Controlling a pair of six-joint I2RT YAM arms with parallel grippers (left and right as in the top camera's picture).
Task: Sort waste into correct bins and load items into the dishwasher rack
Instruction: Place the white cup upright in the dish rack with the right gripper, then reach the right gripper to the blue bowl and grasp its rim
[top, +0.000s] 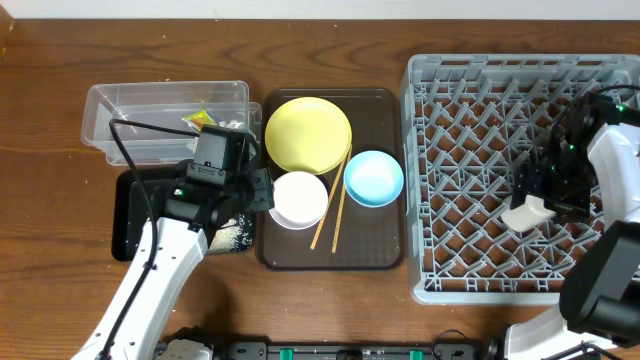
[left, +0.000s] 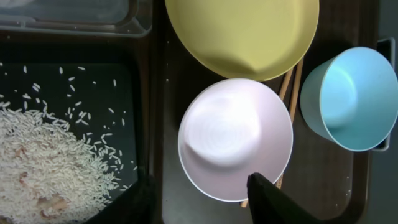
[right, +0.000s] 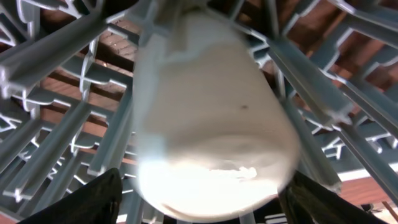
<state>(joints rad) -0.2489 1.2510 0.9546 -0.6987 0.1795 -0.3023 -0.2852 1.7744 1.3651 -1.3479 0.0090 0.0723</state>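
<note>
Right wrist view puts the right pincer (right: 205, 180) with its two dark fingers (right: 93, 199) set wide, one on each side of the small white cup (right: 211, 118). The cup is blurred and fills most of the picture, and I cannot tell whether the fingers clamp it or only flank it. Behind the cup run the grey ribs and pegs of the dishwasher rack (right: 50, 56). From overhead the cup lies inside the rack near its middle, and the rack takes up the right end of the bench (top: 50, 60). The left pincer (left: 199, 186) is parted and holds nothing, hanging by the left rim of the white bowl (left: 235, 138). That bowl sits on the dark brown serving tray (top: 385, 255) at mid-bench. Just beside it are the round yellow plate (top: 308, 133) on its far side and the light blue bowl (top: 374, 177) to its right, with the two wooden chopsticks (top: 335, 215) lying between the bowls. Left of the serving tray, the black tray (top: 128, 215) carries a heap of white rice (left: 43, 162), partly hidden overhead by the left arm (top: 150, 270). Beyond it, toward the far left corner, the clear tub (top: 150, 105) holds the crumpled snack wrapper (top: 200, 120).
</note>
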